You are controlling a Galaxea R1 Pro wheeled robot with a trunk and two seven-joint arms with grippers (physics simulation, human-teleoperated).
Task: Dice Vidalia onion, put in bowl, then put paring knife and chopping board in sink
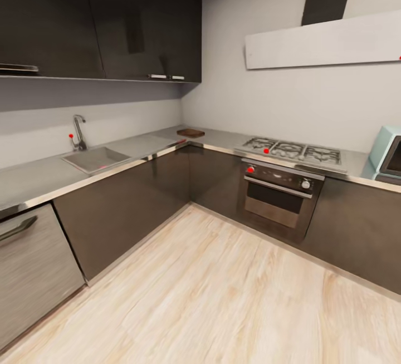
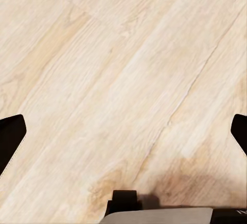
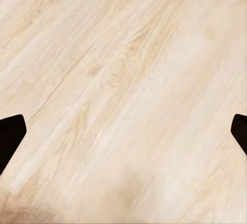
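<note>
The left gripper [image 2: 123,136] is seen in its wrist view with its two dark fingertips [image 2: 11,139] set far apart at opposite edges of the frame; the jaws are spread and nothing is held between them. Beneath them lies light wood floor [image 2: 128,70], crossed by a faint shadow near a dark part of the robot's body. The right gripper [image 3: 123,136] is likewise shown spread wide, its fingertips [image 3: 10,136] at the frame edges, with bare floor planks between them and nothing gripped.

In the head view, an L-shaped kitchen is shown. The floor runs up to dark lower cabinets [image 1: 120,202]. A grey countertop [image 1: 33,177] with a pale front edge is carried above them. The sink [image 1: 96,159] is set into the left run of the countertop, with a chrome faucet [image 1: 79,132] and a small red knob behind it; its contents cannot be made out. The board [image 1: 191,132] lies in the far corner of the countertop, well apart from the sink. A small red mark near the counter edge, between sink and board, is too small to identify. A hob [image 1: 292,151] and oven [image 1: 278,194] are fitted in the right run, with a pale blue appliance [image 1: 387,155] at the far right. Glossy black upper cabinets [image 1: 100,19] hang above the sink.
</note>
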